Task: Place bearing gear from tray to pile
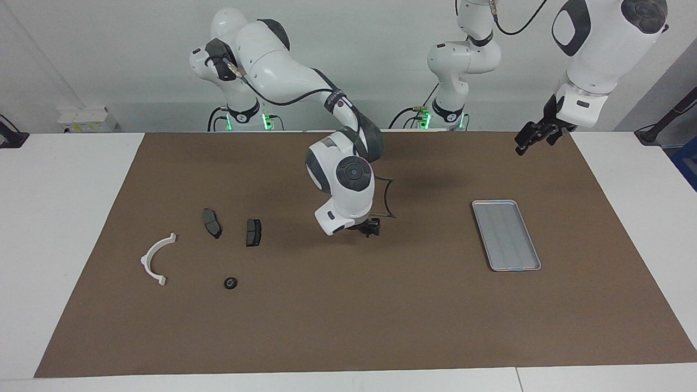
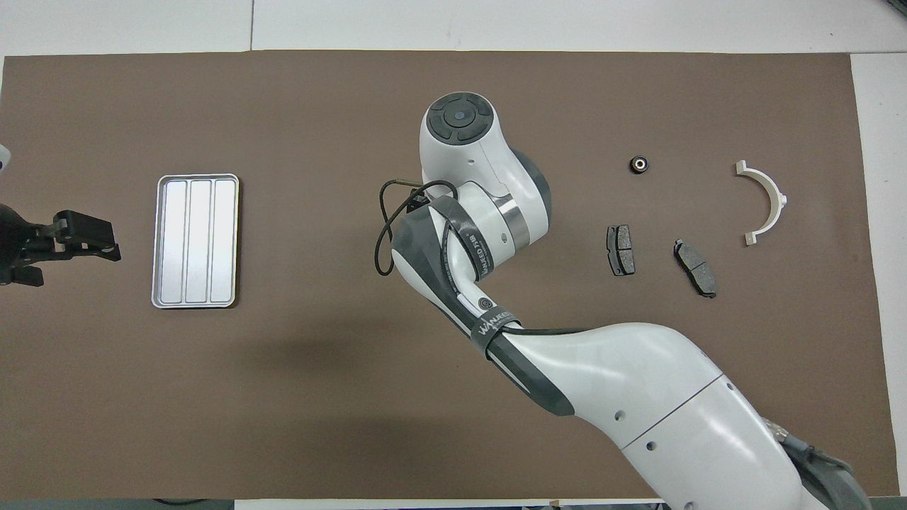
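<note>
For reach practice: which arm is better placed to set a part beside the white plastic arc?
Probably right: the right gripper hangs low over the brown mat's middle, between the silver-grey metal tray and the white semicircular plastic arc; the left gripper is raised beside the tray.

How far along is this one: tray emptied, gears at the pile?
Looks done: the tray is bare, and one small black gear lies on the mat beside the pile's white arc and two dark pads.

In hand: the right gripper is low over mid-mat between tray and pile; it holds nothing.

The left gripper waits, raised.

Left: possibly one delivery.
</note>
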Available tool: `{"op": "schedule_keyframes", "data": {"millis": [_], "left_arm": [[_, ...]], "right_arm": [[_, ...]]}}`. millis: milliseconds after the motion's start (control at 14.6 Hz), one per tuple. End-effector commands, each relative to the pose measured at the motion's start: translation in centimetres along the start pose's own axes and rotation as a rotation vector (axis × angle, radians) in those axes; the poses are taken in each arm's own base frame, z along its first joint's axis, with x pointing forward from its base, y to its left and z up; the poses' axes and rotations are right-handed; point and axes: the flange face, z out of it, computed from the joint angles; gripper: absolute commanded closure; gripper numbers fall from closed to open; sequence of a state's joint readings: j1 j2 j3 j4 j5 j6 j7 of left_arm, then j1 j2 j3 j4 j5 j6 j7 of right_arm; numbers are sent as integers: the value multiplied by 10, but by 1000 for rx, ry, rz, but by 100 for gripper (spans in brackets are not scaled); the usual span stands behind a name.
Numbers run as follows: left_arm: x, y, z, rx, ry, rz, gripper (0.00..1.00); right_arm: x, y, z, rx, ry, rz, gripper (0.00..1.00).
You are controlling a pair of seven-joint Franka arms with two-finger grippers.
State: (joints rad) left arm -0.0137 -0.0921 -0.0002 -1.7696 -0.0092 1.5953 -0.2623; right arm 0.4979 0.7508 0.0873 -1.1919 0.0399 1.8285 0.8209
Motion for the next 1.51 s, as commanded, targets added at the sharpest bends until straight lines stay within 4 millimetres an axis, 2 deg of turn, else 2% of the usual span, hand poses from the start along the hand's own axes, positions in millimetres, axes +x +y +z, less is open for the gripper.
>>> {"op": "schedule_keyframes", "data": {"millis": [0,68,205,479,548,685,958,1095,1438], "left_arm": [[7,-2,2,-22,-6,14,0],[9,0,1,-25,2,16,0],[29,9,11,-34,36,22,0],[20,-1,4,-27,14,54,0],[23,0,6,-30,23,61,0],[15,3,14,-20,-20,70,0],[8,-3,13,-15,-56,62,0],[8,2,13,-14,-48,60,0],[9,6,12,-15,-39,68,0]], "right_arm": [[4,-5,1,31,21,19,0],[-4,-14,7,33,25,11,0],[-8,-23,16,43,34,16,1],[-6,-23,38,23,12,22,1],[-7,-24,39,21,12,19,1],[-9,-25,48,14,-2,21,3],[-10,-27,56,18,-22,23,5],[-16,-32,62,12,-29,22,8],[-21,-35,62,23,-51,33,12]]}}
